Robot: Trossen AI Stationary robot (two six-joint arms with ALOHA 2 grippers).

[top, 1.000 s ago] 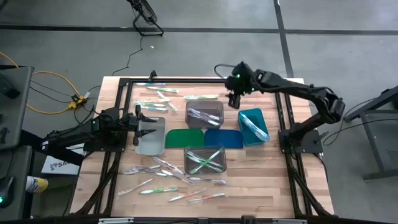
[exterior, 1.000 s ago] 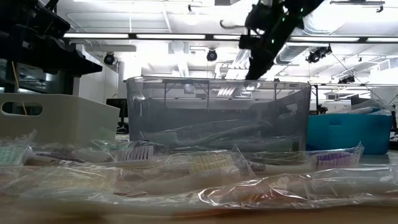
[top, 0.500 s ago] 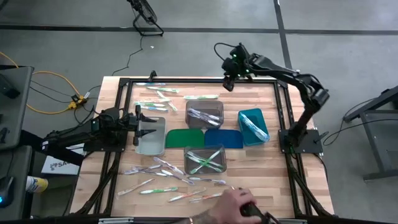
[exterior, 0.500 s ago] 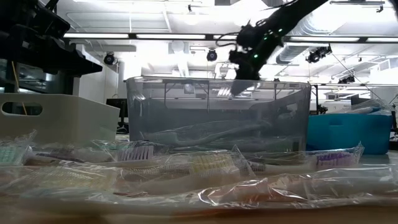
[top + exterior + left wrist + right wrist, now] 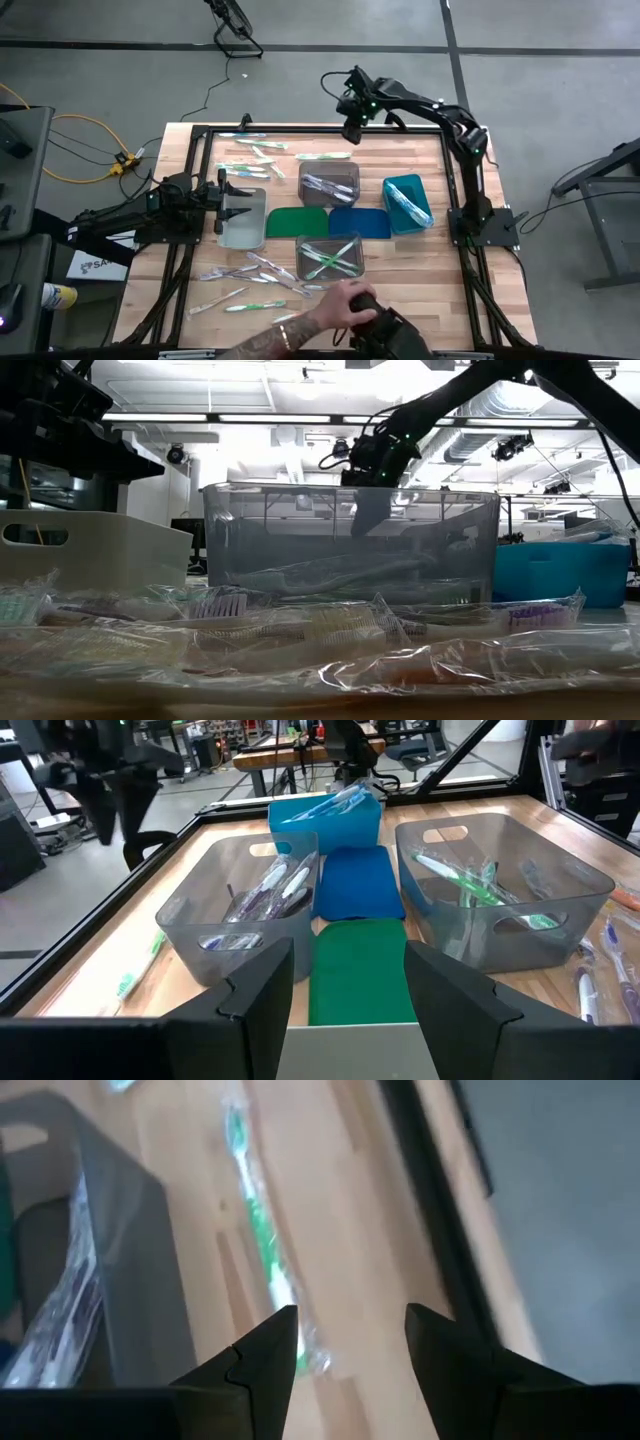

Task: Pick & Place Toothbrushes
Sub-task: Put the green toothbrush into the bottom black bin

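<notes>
Right hand (image 5: 345,1342) over green toothbrush (image 5: 262,1250), wrist-view only.

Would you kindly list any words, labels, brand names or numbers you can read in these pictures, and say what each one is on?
"SA…": only these first letters show on a white sheet lying on the floor off the table's left edge, under the left arm; the rest is hidden or too small to read.
Toothbrushes in clear wrappers: no print can be made out.
Bins: no labels visible.

Teal bin (image 5: 407,203), green mat (image 5: 297,222) beside blue mat (image 5: 360,222), green-accented toothbrushes (image 5: 324,156) (clear wrappers), pale wood table (image 5: 420,270).
</notes>
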